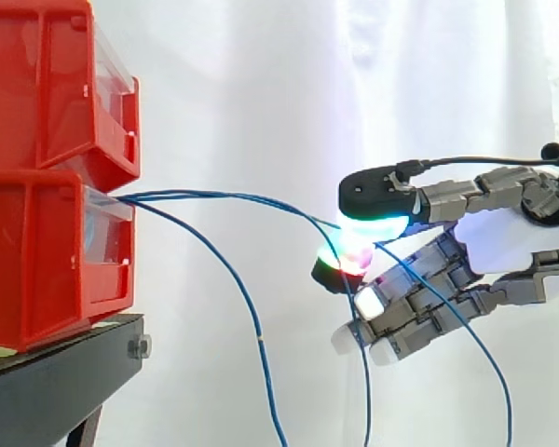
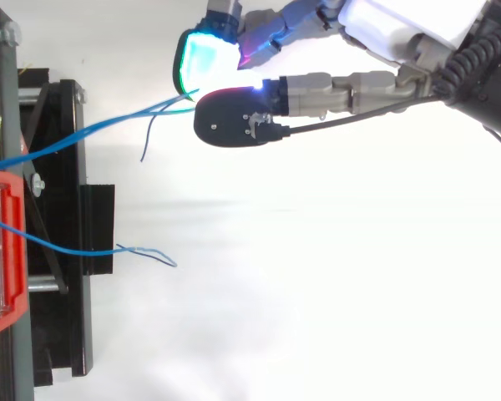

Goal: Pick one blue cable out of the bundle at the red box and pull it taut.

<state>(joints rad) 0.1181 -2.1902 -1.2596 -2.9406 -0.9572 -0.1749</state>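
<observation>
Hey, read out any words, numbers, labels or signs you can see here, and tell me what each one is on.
None: no text can be read here. The red bins, the black stand, the blue cable and the hand pinching it show no legible words, numbers or signs.

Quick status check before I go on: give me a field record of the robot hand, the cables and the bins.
robot hand: to the right of the bins, shut on the held cable, pinching it between glowing pads
held cable: blue, runs nearly straight from the lower red bin to the pads
slack cable: blue, comes from the same bin and hangs down out of frame
black stand: under the bins
</observation>
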